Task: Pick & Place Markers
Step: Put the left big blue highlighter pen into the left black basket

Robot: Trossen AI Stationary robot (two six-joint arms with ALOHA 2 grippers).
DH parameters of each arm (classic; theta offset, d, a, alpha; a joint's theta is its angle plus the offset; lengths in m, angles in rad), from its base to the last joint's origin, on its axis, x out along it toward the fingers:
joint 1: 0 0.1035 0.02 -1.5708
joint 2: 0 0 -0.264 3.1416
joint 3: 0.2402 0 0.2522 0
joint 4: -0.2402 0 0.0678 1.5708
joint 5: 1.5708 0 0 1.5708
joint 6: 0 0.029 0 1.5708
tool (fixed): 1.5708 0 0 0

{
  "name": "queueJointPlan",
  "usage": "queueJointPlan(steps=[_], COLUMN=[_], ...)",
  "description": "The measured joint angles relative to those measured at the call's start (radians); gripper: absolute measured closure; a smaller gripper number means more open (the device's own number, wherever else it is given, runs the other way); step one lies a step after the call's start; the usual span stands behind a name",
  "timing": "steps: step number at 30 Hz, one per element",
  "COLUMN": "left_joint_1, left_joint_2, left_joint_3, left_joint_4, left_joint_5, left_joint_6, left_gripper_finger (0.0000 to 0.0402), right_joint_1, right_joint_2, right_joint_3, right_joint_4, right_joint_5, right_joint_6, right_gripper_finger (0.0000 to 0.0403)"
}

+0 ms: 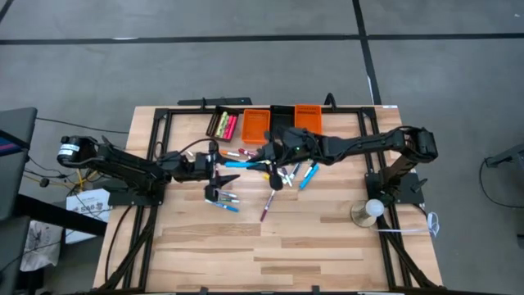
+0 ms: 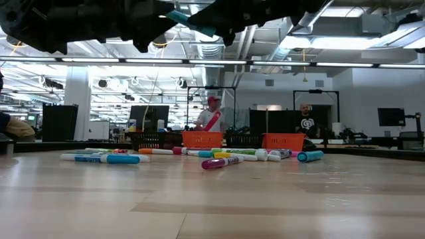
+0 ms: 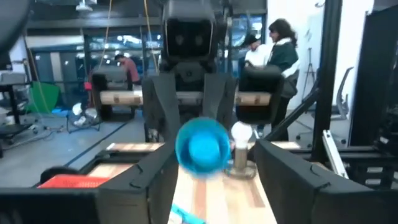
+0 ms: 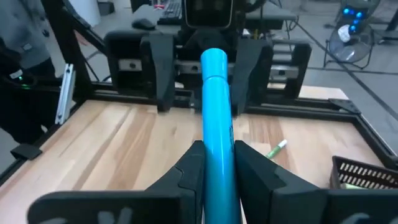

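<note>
Ceiling strip lights (image 2: pixel 199 61) are lighting the room evenly and glaring softly on the wooden surface (image 2: pixel 265 199). The arms are casting faint shadows. In the left wrist view the blue marker (image 3: pixel 202 147) is blurring close up.

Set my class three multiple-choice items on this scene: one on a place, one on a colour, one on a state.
1. The orange bins stand: A mid-table; B along the table edge at the high view's top; C on the floor.
2. The right gripper holds a marker coloured: A pink; B blue; C yellow.
3. The left gripper is: A open; B shut on a bin; C out of view.

Key: B, both bins line that edge; B, the clamped marker is blue; A, its fingers stand apart from the marker's end.
</note>
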Motion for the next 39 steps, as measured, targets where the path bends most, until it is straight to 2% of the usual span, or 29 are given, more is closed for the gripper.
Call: queueJointPlan(steps=[7, 13, 20, 27, 33, 39], left_joint_1=[0.003, 0.003, 0.003, 0.003, 0.003, 0.003], left_joint_2=[0.000, 0.000, 0.000, 0.000, 0.000, 0.000], left_joint_3=[0.000, 0.000, 0.000, 0.000, 0.000, 0.000], left_joint_4=[0.015, 0.015, 0.021, 0.022, 0.022, 0.022], left_joint_5=[0.000, -0.018, -0.019, -0.026, -0.025, -0.038], left_joint_6=[0.002, 0.003, 0.003, 0.008, 0.006, 0.002], left_gripper_finger=[0.0181, 0.0197, 0.0253, 0.0331, 0.0335, 0.0321], right_joint_1=[0.004, 0.005, 0.005, 0.017, 0.017, 0.017], right_joint_2=[0.000, 0.000, 0.000, 0.000, 0.000, 0.001], right_joint_3=[0.000, 0.000, 0.000, 0.000, 0.000, 0.000], right_joint_4=[0.002, 0.006, 0.005, 0.000, 0.001, 0.001], right_joint_5=[0.000, -0.001, -0.005, -0.001, -0.001, -0.003], right_joint_6=[0.006, 0.006, 0.007, 0.004, 0.001, -0.003], right_gripper_finger=[0.0345, 0.0345, 0.0345, 0.0343, 0.0325, 0.0322])
